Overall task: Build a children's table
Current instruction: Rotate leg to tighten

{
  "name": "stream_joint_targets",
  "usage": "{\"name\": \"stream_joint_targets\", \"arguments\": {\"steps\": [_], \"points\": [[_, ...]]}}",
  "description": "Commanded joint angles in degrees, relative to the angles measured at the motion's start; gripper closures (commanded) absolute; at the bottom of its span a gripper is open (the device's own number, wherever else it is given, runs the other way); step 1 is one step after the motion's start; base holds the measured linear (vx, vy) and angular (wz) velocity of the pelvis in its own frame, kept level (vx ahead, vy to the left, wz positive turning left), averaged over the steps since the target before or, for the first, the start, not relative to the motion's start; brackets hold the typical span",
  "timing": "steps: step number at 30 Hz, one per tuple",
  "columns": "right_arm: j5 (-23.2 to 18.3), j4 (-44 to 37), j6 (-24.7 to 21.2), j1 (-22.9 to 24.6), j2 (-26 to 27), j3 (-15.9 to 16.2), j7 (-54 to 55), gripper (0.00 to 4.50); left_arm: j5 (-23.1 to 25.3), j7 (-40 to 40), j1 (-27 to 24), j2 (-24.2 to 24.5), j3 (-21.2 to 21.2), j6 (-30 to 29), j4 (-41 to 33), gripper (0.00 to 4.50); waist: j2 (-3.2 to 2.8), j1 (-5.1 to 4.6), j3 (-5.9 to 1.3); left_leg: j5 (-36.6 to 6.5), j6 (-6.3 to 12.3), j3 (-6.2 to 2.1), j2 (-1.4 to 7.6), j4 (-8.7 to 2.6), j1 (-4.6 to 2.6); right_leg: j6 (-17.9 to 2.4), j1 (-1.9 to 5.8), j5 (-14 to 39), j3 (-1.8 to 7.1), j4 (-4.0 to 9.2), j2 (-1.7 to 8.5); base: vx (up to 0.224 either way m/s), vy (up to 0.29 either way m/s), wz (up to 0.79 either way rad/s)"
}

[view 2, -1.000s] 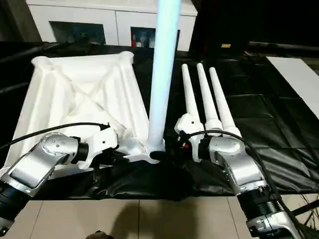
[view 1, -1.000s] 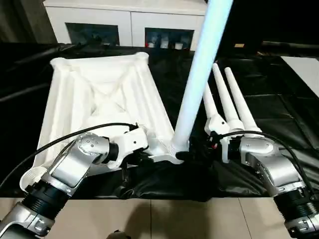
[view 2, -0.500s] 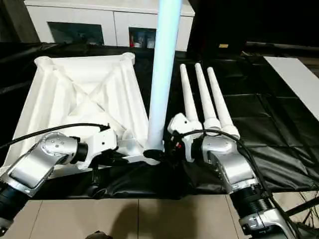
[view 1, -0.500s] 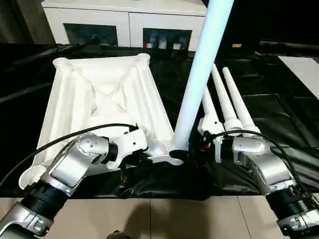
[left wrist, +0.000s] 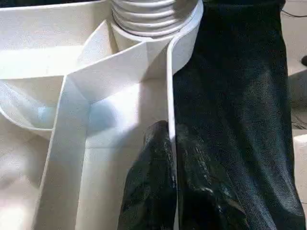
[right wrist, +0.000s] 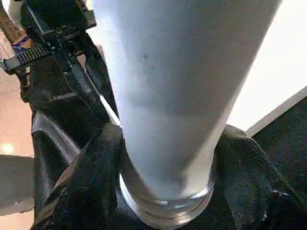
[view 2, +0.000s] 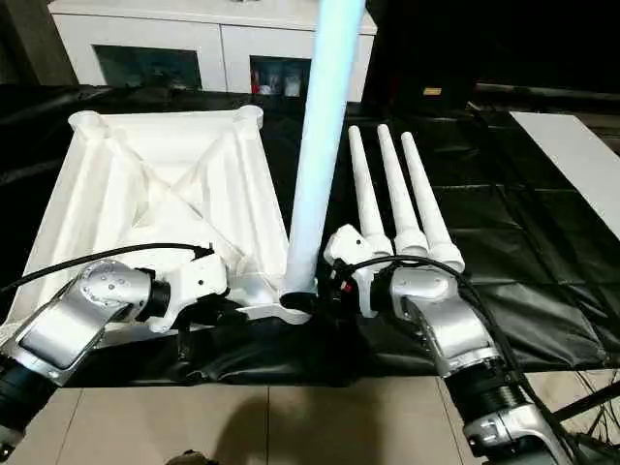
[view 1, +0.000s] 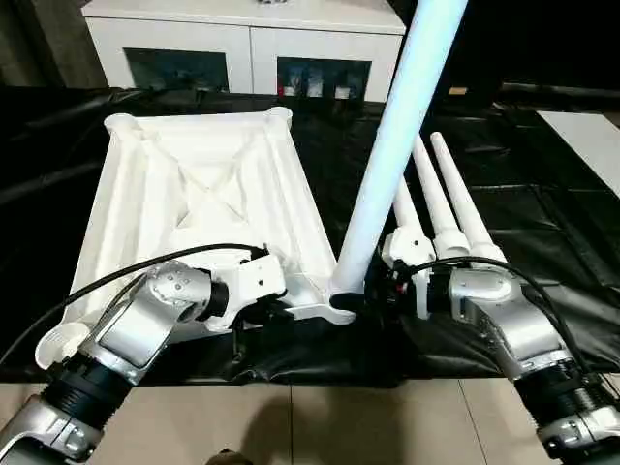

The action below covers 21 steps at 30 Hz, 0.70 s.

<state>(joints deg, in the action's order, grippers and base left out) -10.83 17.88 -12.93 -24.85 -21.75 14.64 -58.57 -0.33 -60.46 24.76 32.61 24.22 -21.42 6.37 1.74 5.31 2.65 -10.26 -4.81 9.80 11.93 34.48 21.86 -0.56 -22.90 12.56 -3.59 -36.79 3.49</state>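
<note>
The white tabletop (view 1: 203, 194) lies upside down on black cloth, ribs facing up. One white leg (view 1: 392, 145) stands upright in its near right corner socket (view 1: 334, 305), leaning slightly right. My right gripper (right wrist: 168, 158) is at the leg's base, one black finger (right wrist: 91, 167) pressed on each side. My left gripper (left wrist: 171, 139) is shut on the tabletop's thin rim wall (left wrist: 169, 86) just beside that socket. Three more legs (view 1: 446, 203) lie side by side on the cloth to the right.
A white cabinet (view 1: 242, 48) with glass doors stands behind the work. A flat white board (view 1: 591, 131) lies at the far right. The cloth's front edge bunches up over the tiled floor (view 1: 291, 417) near my arms.
My right gripper's fingers have closed in on the base of the upright leg. My left gripper has kept its hold on the rim.
</note>
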Motion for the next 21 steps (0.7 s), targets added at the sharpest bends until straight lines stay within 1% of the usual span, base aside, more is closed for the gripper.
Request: {"name": "stream_joint_targets", "arguments": {"steps": [1,3,4,5,6,7,8,9,10,11,12,13,14,15,16,17,18,19,20,21], "points": [[3.94,4.72,-1.81,0.29,1.05,0.6,5.53,1.92,-0.77,3.14,0.39,-1.95,-2.5,-1.41,-2.09,4.5,-0.33,-0.24,-3.5,-6.78,1.16,-0.09,1.38,-3.89,-0.97,-13.38,3.24,-0.49,2.85,3.74,4.03,0.0,0.0,0.0],[4.62,7.76,-4.16,-0.32,3.57,-0.53,11.39,1.93,-1.11,7.31,0.55,-4.88,-4.12,-4.59,-1.56,4.5,-0.21,-0.53,-3.34,-8.23,0.48,-0.03,1.39,-4.0,-1.11,-13.35,3.11,1.76,2.92,4.01,4.06,0.0,0.0,0.0],[4.68,8.66,-4.9,-0.51,4.42,-0.99,13.24,1.93,-0.99,8.77,0.67,-5.82,-4.53,-5.48,-1.38,4.5,-0.29,-0.71,-3.03,-10.22,-0.51,-0.1,1.24,-4.24,-1.1,-12.65,3.04,5.75,2.88,4.42,4.02,0.0,0.0,0.0],[4.69,8.74,-4.97,-0.52,4.5,-1.04,13.42,1.93,-0.98,8.9,0.68,-5.91,-4.57,-5.57,-1.37,4.5,-0.19,-0.84,-3.03,-11.24,-1.07,-0.21,1.2,-4.3,-1.11,-12.25,3.16,7.86,2.85,4.51,4.08,0.0,0.0,0.0],[4.44,9.97,-6.32,-0.83,6.27,-2.11,16.87,1.93,-0.54,11.4,1.09,-7.64,-5.04,-7.28,-1.02,4.5,0.06,-1.18,-2.86,-13.26,-1.76,-0.3,1.19,-4.49,-1.3,-10.59,3.07,12.73,2.99,5.01,4.16,0.0,0.0,0.0],[4.39,11.29,-7.22,-1.26,8.15,-3.17,20.72,1.93,0.12,14.66,1.65,-9.76,-5.72,-9.43,-0.46,4.5,-0.01,-1.14,-2.75,-14.22,-1.75,-0.34,1.16,-4.5,-1.51,-10.12,2.82,14.63,3.0,5.35,4.21,0.0,0.0,0.0],[4.26,12.75,-8.07,-1.87,10.4,-4.49,25.12,1.93,0.67,18.08,2.23,-12.26,-6.41,-11.88,0.04,4.5,-0.05,-1.52,-2.5,-16.01,-2.03,-0.27,1.14,-4.52,-1.92,-9.61,2.38,18.12,3.09,5.8,4.21,0.0,0.0,0.0],[4.0,14.53,-8.57,-2.85,13.21,-6.3,30.44,1.93,1.06,21.55,2.84,-15.34,-7.01,-14.43,0.37,4.5,-0.04,-1.61,-2.54,-16.57,-2.27,-0.36,1.11,-4.5,-2.02,-9.38,2.39,19.54,3.09,5.92,4.29,0.0,0.0,0.0],[3.97,14.8,-8.6,-3.01,13.6,-6.55,31.19,1.93,1.12,22.03,2.93,-15.78,-7.08,-14.76,0.42,4.5,-0.06,-2.01,-2.49,-17.24,-2.76,-0.54,1.05,-4.67,-1.92,-8.81,2.41,21.62,2.98,6.09,4.27,0.0,0.0,0.0],[3.58,16.48,-8.66,-3.95,15.73,-7.94,34.93,1.93,1.43,24.32,3.4,-18.0,-7.4,-16.27,0.69,4.5,0.0,-2.17,-2.68,-17.05,-2.95,-0.77,1.05,-4.74,-1.71,-8.07,2.73,22.01,2.86,6.07,4.35,0.0,0.0,0.0],[2.83,18.75,-8.79,-5.12,18.21,-9.59,38.82,1.93,1.88,27.01,3.98,-20.47,-7.66,-17.66,1.17,4.5,-0.08,-2.38,-2.7,-17.2,-2.76,-0.66,1.03,-4.63,-1.79,-7.91,2.37,21.34,3.01,6.16,4.26,0.0,0.0,0.0],[2.65,19.74,-8.86,-5.67,19.21,-10.22,40.43,1.94,2.06,27.98,4.24,-21.35,-7.68,-18.03,1.38,4.5,-0.34,-2.28,-2.71,-17.66,-2.7,-0.74,1.0,-4.61,-2.07,-7.88,2.2,21.39,2.92,6.28,4.18,0.0,0.0,0.0],[2.57,20.98,-8.44,-6.43,20.37,-10.41,41.54,1.94,2.35,28.8,4.57,-22.3,-7.37,-18.09,1.82,4.5,-0.13,-2.51,-2.75,-17.89,-2.46,-0.69,0.83,-4.58,-1.91,-7.79,2.17,21.08,2.96,6.35,4.13,0.0,0.0,0.0],[2.58,21.96,-7.77,-7.08,21.22,-10.5,42.37,1.94,2.56,29.08,4.74,-22.7,-7.01,-17.88,2.23,4.5,-0.09,-2.45,-2.78,-17.89,-2.45,-0.82,0.9,-4.65,-1.86,-7.63,2.37,20.91,2.84,6.29,4.12,0.0,0.0,0.0],[2.6,22.67,-7.32,-7.56,21.83,-10.61,43.05,1.94,2.7,29.36,4.85,-22.99,-6.76,-17.89,2.46,4.5,-0.19,-2.48,-2.73,-18.08,-2.26,-0.76,0.87,-4.66,-1.87,-7.38,2.21,20.53,2.87,6.37,4.03,0.0,0.0,0.0],[2.55,23.22,-6.3,-8.25,22.52,-10.34,42.49,1.94,3.9,29.59,5.09,-22.19,-5.86,-16.5,3.17,4.5,-0.15,-2.53,-2.75,-18.47,-2.04,-0.77,0.9,-4.66,-1.88,-7.2,2.15,20.47,2.9,6.41,4.09,0.0,0.0,0.0],[2.54,23.32,-6.05,-8.41,22.67,-10.26,42.3,1.94,4.23,29.65,5.15,-21.93,-5.63,-16.12,3.34,4.5,-0.16,-2.61,-2.77,-18.31,-1.94,-0.83,0.87,-4.73,-1.68,-7.1,2.28,20.19,2.86,6.35,4.08,0.0,0.0,0.0],[2.55,22.43,-4.45,-8.71,22.92,-9.92,40.39,1.94,5.31,29.35,5.17,-20.62,-5.31,-15.11,3.56,4.5,-0.21,-2.56,-2.81,-18.14,-1.87,-0.81,0.88,-4.7,-1.72,-7.11,2.26,19.88,2.88,6.39,4.09,0.0,0.0,0.0],[2.58,21.64,-3.54,-8.73,22.83,-9.68,39.19,1.94,5.71,29.01,5.11,-19.88,-5.24,-14.74,3.52,4.5,-0.08,-2.56,-2.81,-17.92,-1.71,-0.83,0.97,-4.77,-1.67,-7.19,2.27,19.16,2.9,6.24,4.08,0.0,0.0,0.0],[2.58,21.64,-3.54,-8.73,22.83,-9.68,39.19,1.94,5.71,29.01,5.11,-19.88,-5.24,-14.74,3.52,4.5,-0.16,-2.55,-2.84,-17.71,-1.67,-0.8,0.97,-4.76,-1.65,-7.29,2.26,18.62,2.93,6.18,4.06,0.0,0.0,0.0]]}}
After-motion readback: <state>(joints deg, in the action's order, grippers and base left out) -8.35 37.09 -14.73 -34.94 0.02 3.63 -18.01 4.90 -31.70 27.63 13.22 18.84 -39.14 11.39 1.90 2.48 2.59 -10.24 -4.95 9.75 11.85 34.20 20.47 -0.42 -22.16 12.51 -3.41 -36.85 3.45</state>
